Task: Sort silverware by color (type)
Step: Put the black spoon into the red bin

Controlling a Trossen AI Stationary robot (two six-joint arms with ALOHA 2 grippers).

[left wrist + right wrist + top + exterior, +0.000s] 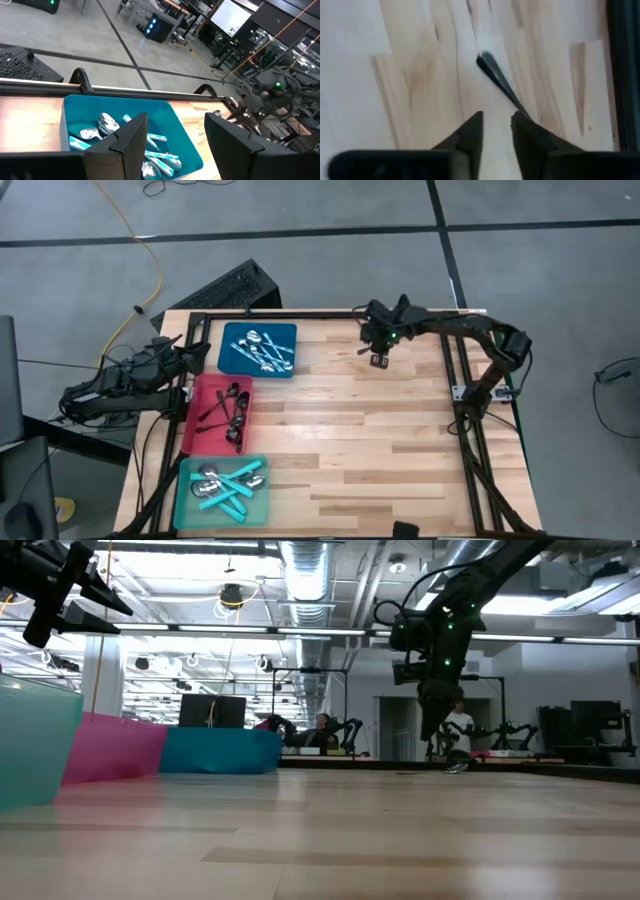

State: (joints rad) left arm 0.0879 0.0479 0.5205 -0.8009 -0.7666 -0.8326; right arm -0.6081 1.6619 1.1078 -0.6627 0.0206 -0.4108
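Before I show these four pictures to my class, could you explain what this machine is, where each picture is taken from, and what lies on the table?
It is a robot with two dark arms at a wooden table. One picture looks straight down, one looks level across the tabletop, and two come from cameras on the arms' wrists. Along the left edge sit three flat trays: a blue tray with silver spoons, a red tray with black spoons, and a teal tray with turquoise-handled spoons. The right hand hovers near the table's far edge, fingers slightly apart, above a dark spoon lying on the wood; it holds nothing. The left hand waits beside the trays, open and empty.
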